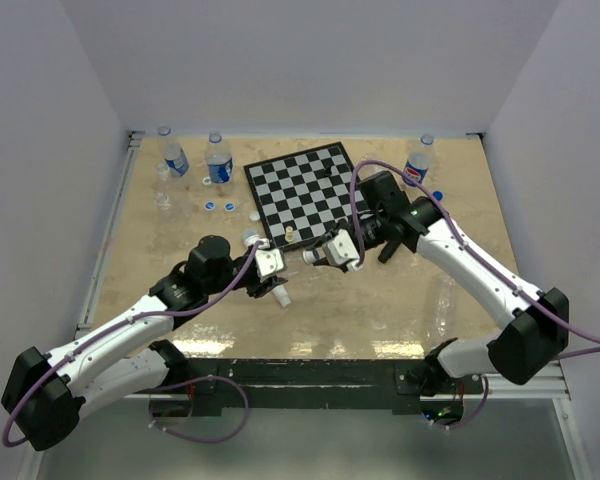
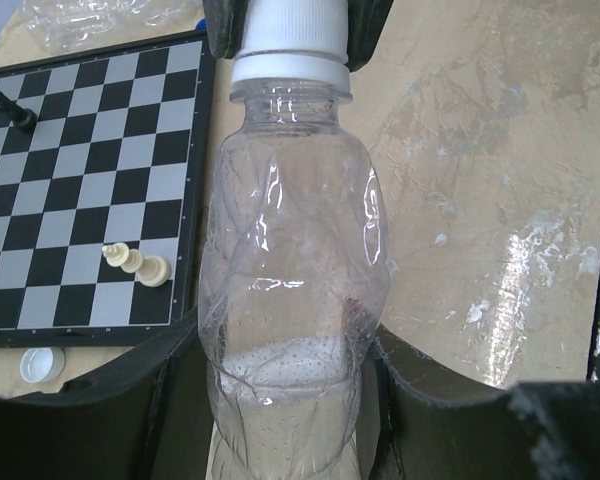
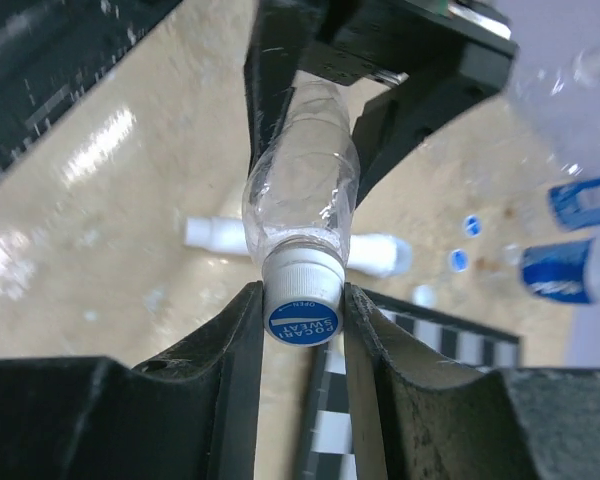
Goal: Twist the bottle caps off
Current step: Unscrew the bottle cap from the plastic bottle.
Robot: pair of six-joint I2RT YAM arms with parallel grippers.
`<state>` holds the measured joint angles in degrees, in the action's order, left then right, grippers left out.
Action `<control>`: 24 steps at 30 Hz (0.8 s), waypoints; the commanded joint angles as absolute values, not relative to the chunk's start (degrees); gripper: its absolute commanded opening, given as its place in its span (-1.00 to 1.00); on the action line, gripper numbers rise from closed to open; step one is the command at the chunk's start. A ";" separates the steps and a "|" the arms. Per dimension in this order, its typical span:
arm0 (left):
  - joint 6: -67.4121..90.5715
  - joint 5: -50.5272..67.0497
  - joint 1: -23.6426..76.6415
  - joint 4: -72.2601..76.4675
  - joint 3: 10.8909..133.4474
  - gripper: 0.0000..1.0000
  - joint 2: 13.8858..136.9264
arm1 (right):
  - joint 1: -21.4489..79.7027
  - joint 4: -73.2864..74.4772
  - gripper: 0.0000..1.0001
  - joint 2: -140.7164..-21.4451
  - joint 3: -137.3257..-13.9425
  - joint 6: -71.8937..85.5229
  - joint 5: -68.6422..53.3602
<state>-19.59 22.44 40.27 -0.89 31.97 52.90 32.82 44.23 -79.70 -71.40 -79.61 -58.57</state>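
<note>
Near the back left corner of the bench (image 1: 180, 310), a blue-labelled bottle (image 1: 174, 157), a second labelled bottle (image 1: 218, 161) and a bare clear bottle (image 1: 163, 188) are standing close together. Just in front of them a loose blue cap (image 1: 209, 206), another blue cap (image 1: 229, 207) and a loose white cap (image 1: 254, 214) are lying on the surface beside the chessboard (image 1: 305, 185).

Moving right, the left end effector (image 2: 290, 400) is gripping the lower body of the held bottle (image 2: 290, 250), a crinkled clear one, with its fingers pressing on either side. That bottle is hanging above the bench in front of the board's near edge. A white stick-shaped object (image 3: 220, 235) is lying on the bench underneath.

The right end effector (image 3: 302, 310) is facing the left one and is clamping the white cap (image 2: 288, 30), whose blue top is showing between the nearly closed fingers; the cap is sitting on the bottle's neck.

A pale chess piece is standing on the board near its edge. Farther right, a logo bottle (image 1: 417, 166) is standing by the back edge, with a small blue cap (image 1: 437, 195) just beside it.
</note>
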 commanded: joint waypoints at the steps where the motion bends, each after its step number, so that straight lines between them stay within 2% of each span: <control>1: -18.90 23.11 39.99 3.25 32.87 -0.89 52.21 | 33.40 51.86 -0.94 -77.17 -71.27 -105.30 -50.98; 6: -18.90 23.47 40.43 3.34 32.87 -0.89 52.56 | 33.31 47.91 -0.98 -75.33 -68.56 -99.69 -51.06; 8: -18.90 23.64 40.34 3.34 32.87 -0.90 52.65 | 33.31 46.68 -0.92 -74.45 -67.59 -97.22 -52.11; 10: -18.81 23.82 40.34 3.34 32.87 -0.90 52.73 | 33.14 43.88 -0.71 -73.83 -66.80 -90.04 -53.26; 13: -18.81 23.82 40.34 3.25 32.96 -0.90 52.74 | 33.13 37.81 -0.04 -73.30 -66.97 -75.02 -53.44; 16: -18.81 23.82 40.34 3.25 32.87 -0.89 52.82 | 32.78 33.76 0.35 -72.78 -67.50 -62.96 -54.23; 19: -18.72 23.73 40.43 3.16 32.87 -0.89 53.00 | 31.12 31.04 0.50 -72.16 -68.03 -53.74 -57.03; 24: -18.72 23.64 40.34 3.16 32.87 -0.90 52.91 | 27.96 29.18 0.51 -72.16 -68.91 -36.08 -57.22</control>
<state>-19.07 23.59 40.51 0.25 31.97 53.30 30.24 33.47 -73.43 -67.16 -56.60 -55.48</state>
